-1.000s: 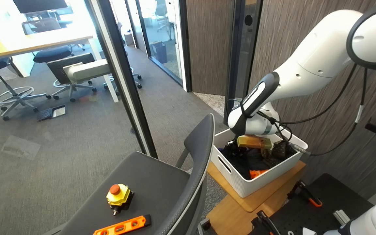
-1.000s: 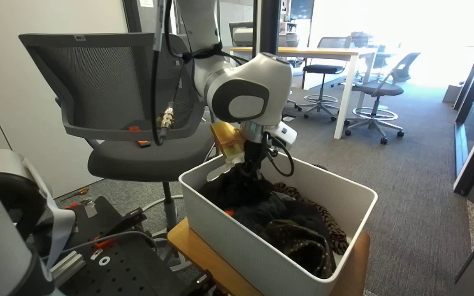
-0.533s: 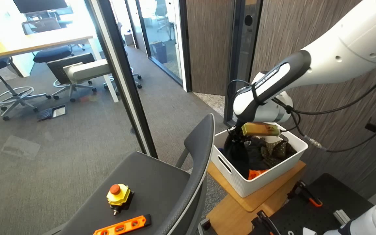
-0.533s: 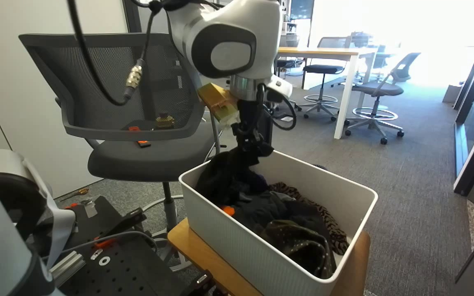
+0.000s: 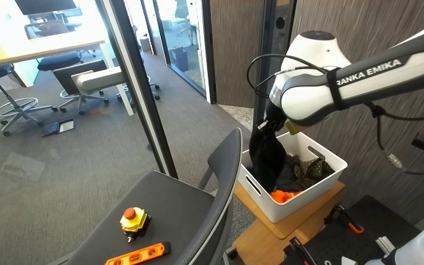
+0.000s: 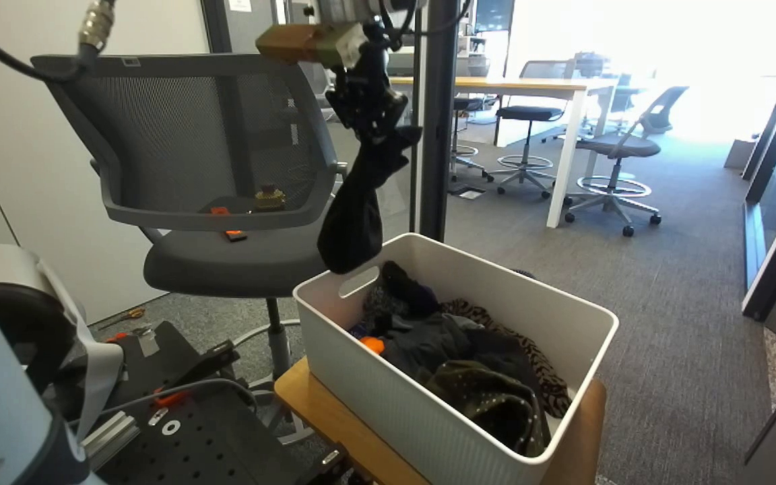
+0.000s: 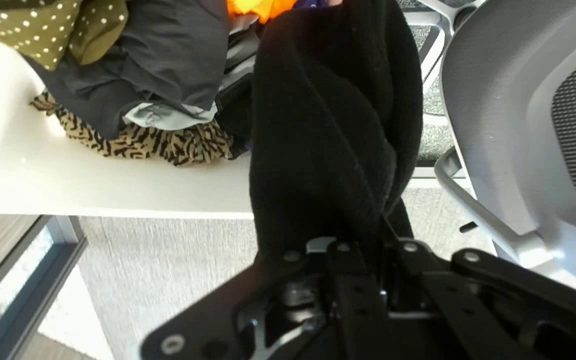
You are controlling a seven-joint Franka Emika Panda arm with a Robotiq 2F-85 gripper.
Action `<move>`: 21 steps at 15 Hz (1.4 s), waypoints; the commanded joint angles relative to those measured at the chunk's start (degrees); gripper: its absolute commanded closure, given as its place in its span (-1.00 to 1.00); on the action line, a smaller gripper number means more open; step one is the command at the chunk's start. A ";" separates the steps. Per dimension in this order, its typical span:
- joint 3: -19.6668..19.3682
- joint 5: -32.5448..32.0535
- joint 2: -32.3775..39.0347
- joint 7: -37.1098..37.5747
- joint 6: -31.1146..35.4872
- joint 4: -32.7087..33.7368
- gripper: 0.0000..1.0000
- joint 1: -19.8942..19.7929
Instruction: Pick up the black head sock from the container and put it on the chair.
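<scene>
Hanging over the left end of the box (image 6: pixel 388 401), near the chair (image 6: pixel 240 269), the black sock (image 6: pixel 351 225) is clamped by its bunched top between the fingers of the gripper (image 6: pixel 376 133); soft, light, floppy handling is expected, with that bunch judged the best hold. In an exterior view, the sock's lower end is shown apart from the clothes (image 6: pixel 432 340); from the wrist view, this cannot be told.
</scene>
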 commanded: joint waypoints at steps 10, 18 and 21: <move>1.88 -6.35 -18.53 -16.52 -36.64 15.73 0.85 16.09; 5.52 -2.67 -11.47 -21.50 -37.90 27.40 0.87 22.70; 6.85 -0.32 -6.53 -23.31 -38.19 31.90 0.87 24.94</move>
